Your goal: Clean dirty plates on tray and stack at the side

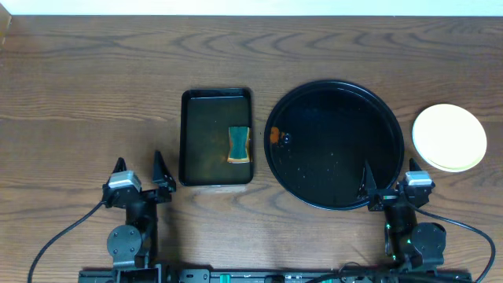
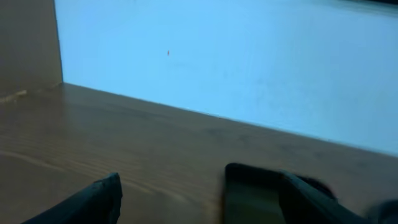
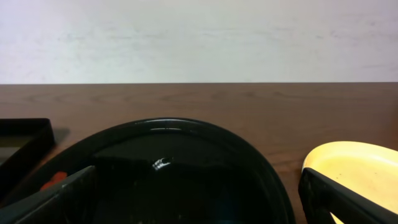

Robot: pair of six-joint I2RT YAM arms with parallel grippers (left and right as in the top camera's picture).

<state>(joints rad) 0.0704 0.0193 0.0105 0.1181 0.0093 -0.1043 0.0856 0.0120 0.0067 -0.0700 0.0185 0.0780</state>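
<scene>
The round black tray [image 1: 338, 157] lies right of centre. It holds only an orange-red smear [image 1: 274, 135] near its left rim and a few glints. A pale yellow plate [image 1: 449, 137] rests on the table just right of the tray, outside it. My right gripper [image 1: 389, 168] is open at the tray's near right rim, one finger over the tray and the other toward the plate. In the right wrist view the tray [image 3: 186, 134] and the plate [image 3: 360, 165] sit ahead of the open right gripper [image 3: 199, 199]. My left gripper [image 1: 140, 162] is open over bare table and holds nothing.
A smaller rectangular black tray [image 1: 206, 149] stands left of the round one, with a green-and-orange sponge [image 1: 239, 145] in it. Its corner [image 2: 249, 193] shows between the left fingers [image 2: 106, 196]. The wooden table ends at a pale wall at the back.
</scene>
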